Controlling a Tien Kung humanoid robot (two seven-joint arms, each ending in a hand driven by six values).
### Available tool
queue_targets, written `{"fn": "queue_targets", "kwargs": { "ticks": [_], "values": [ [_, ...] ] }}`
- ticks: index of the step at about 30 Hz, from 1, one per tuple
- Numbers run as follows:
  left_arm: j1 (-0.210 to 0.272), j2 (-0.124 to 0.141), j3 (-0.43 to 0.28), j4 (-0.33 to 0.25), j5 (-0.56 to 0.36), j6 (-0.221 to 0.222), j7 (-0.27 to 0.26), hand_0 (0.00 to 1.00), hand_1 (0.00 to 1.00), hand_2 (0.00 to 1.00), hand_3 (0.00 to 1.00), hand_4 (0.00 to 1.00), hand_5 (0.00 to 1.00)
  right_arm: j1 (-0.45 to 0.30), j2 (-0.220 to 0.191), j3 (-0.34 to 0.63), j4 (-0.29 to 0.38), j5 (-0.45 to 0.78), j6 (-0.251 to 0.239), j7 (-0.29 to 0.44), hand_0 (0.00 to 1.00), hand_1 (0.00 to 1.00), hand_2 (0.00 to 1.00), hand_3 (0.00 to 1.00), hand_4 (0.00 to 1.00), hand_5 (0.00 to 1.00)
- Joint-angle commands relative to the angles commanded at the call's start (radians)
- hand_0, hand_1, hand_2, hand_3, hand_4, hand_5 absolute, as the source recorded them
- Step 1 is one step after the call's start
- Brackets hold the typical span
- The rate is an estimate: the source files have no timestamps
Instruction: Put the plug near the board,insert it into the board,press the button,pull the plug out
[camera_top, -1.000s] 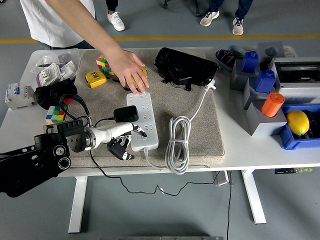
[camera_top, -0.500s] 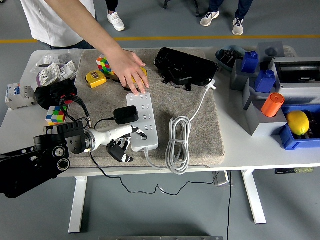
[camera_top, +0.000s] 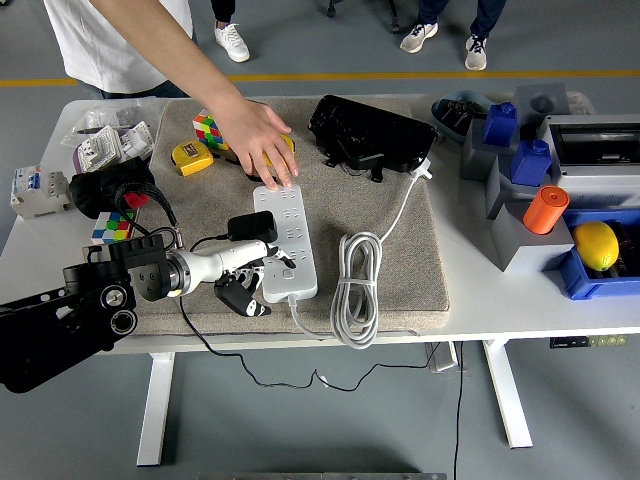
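Black left arm (camera_top: 60, 320), white-and-black robot hand (camera_top: 243, 275)

No text, label, brand or number can be read anywhere in the head view. The white power strip (camera_top: 285, 243), the yellow tape measure (camera_top: 190, 157) and the packets (camera_top: 104, 146) at the far left of the bench (camera_top: 480, 290) bear marks too small to make out.
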Motion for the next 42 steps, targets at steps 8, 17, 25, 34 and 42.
{"fn": "queue_targets", "kwargs": {
  "ticks": [8,17,25,34,42],
  "values": [
    [0.033,0.005,-0.074,-0.013,-0.007,0.069,-0.089,0.051,0.115,0.222,0.807,0.776,0.002,0.001,0.004,-0.004,0.000,-0.003,-0.001,0.000,0.710,0.714,0.701,0.599,0.998,0.603],
    [0.092,-0.029,-0.179,0.022,-0.032,0.200,-0.254,0.350,0.553,0.553,0.660,0.998,0.280,0.006,0.009,-0.012,0.002,-0.009,-0.002,0.000,0.711,0.713,0.701,0.598,0.998,0.604],
    [0.093,-0.049,-0.167,0.074,-0.005,0.236,-0.303,0.757,0.797,0.768,0.779,0.998,0.468,0.007,0.009,-0.013,0.002,-0.008,-0.002,0.000,0.711,0.714,0.700,0.598,0.998,0.603],
    [0.079,-0.067,-0.152,0.139,0.024,0.269,-0.313,0.832,0.889,0.915,0.903,0.998,0.629,0.007,0.009,-0.016,0.003,-0.009,-0.003,0.000,0.710,0.714,0.700,0.598,0.998,0.604],
    [0.055,-0.087,-0.111,0.202,0.144,0.324,-0.299,0.762,0.795,0.831,0.798,0.998,0.353,0.008,0.008,-0.014,0.004,-0.010,-0.003,0.000,0.711,0.713,0.700,0.598,0.998,0.604]
  ]
}}
